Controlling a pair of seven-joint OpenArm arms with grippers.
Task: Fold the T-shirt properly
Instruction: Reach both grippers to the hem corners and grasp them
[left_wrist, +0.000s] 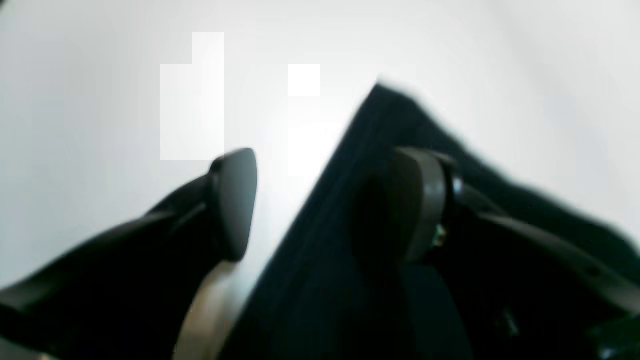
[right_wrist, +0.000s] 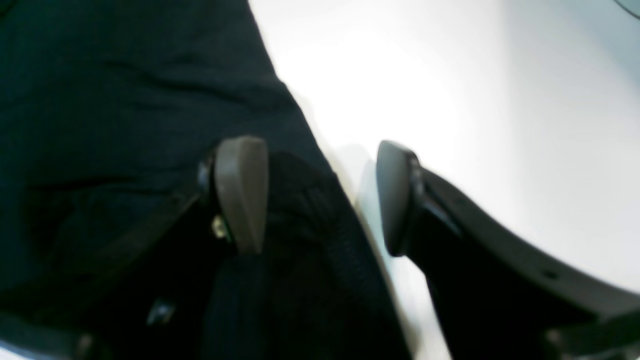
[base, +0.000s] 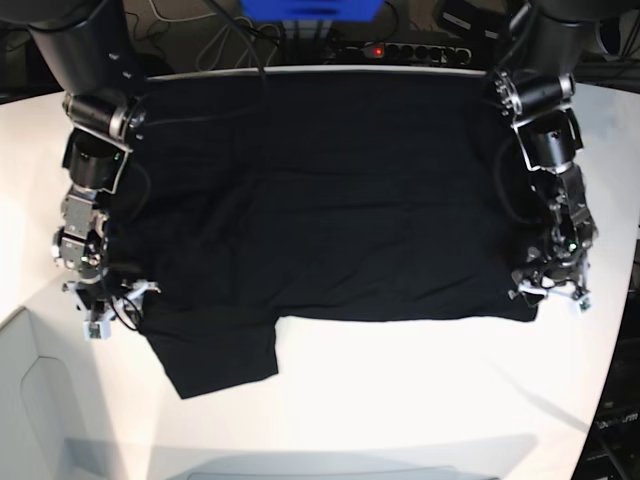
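My left gripper (left_wrist: 320, 205) and right gripper (right_wrist: 320, 197) gape, each straddling a T-shirt (base: 320, 200) edge, poised to pinch corners for folding.

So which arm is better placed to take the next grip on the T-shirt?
The right arm, as it is lower and almost still. The left gripper is open astride a clean corner of the T-shirt, one finger over cloth, one over table. The right gripper, also open, straddles a bunched edge.
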